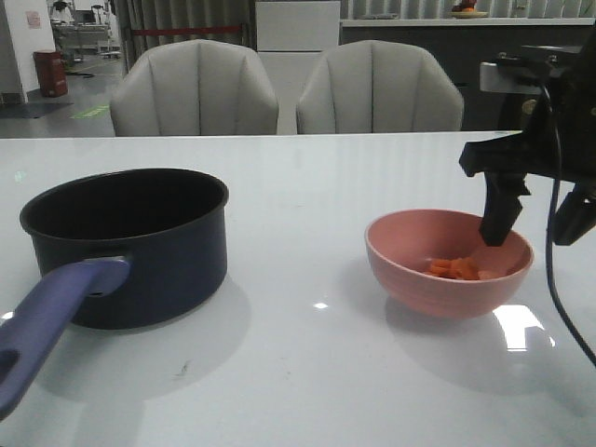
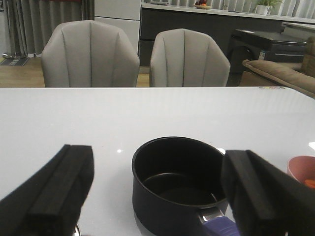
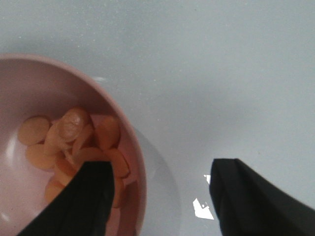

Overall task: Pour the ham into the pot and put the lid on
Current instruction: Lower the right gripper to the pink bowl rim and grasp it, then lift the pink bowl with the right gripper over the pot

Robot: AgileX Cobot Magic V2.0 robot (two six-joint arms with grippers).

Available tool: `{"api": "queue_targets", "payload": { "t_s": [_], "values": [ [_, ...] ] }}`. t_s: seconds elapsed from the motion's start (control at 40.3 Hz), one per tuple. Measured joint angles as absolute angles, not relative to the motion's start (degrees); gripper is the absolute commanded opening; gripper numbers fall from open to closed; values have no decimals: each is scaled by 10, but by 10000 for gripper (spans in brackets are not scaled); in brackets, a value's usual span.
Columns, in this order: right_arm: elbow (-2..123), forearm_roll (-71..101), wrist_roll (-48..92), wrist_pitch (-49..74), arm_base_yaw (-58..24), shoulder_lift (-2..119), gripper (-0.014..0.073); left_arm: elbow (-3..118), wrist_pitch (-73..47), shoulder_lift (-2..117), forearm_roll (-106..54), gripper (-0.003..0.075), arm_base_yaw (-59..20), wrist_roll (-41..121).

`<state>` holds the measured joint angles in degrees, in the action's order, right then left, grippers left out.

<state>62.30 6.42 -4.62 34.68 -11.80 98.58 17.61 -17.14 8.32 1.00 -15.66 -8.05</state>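
The pot (image 1: 130,244) stands upright on the white table (image 1: 307,372), well to the left of the pink bowl (image 1: 449,264), and its long blue-purple handle (image 1: 47,321) runs from its near wall toward the front edge of the table. Its black inside is bare in both the front view and the left wrist view. The left gripper (image 2: 157,196) does not show in the front view; in its own wrist view it hangs on the near side of the pot, its two black fingers (image 2: 54,196) spread wide with nothing between them, one on each side of the pot as seen from the camera and touching neither its wall nor its rim. To the right of the pot, with bare table between the two, sits the bowl, also upright, and the ham (image 1: 453,268) lies in a small heap of orange slices at its bottom. The right gripper (image 3: 157,196) comes down over the right-hand rim of the bowl, well to the right of the pot, with its jaws wide apart: one finger (image 3: 86,201) dips inside the bowl just above the slices, the other is outside the wall over the table. It straddles the rim and has hold of nothing. Behind the table, beyond the pot, stand two grey chairs (image 1: 196,88).
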Motion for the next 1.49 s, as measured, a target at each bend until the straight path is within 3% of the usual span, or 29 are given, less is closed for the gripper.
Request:
{"api": "queue_targets", "payload": {
  "t_s": [0.099,0.323,0.819,1.068,1.291,1.49],
  "values": [
    [632,65,-46,351,-118,1006,454,176,-171,83,10,572,-157,-80],
    [650,67,-46,372,-118,1032,119,176,-171,83,10,572,-157,-80],
    [789,130,-26,469,-124,1024,136,176,-171,83,10,572,-157,-80],
    [887,164,27,483,-218,1024,136,176,-171,83,10,572,-157,-80],
    [901,114,31,367,-331,1023,136,176,-171,83,10,572,-157,-80],
    [846,56,32,154,-393,1023,136,176,-171,83,10,572,-157,-80]
  ]
}}
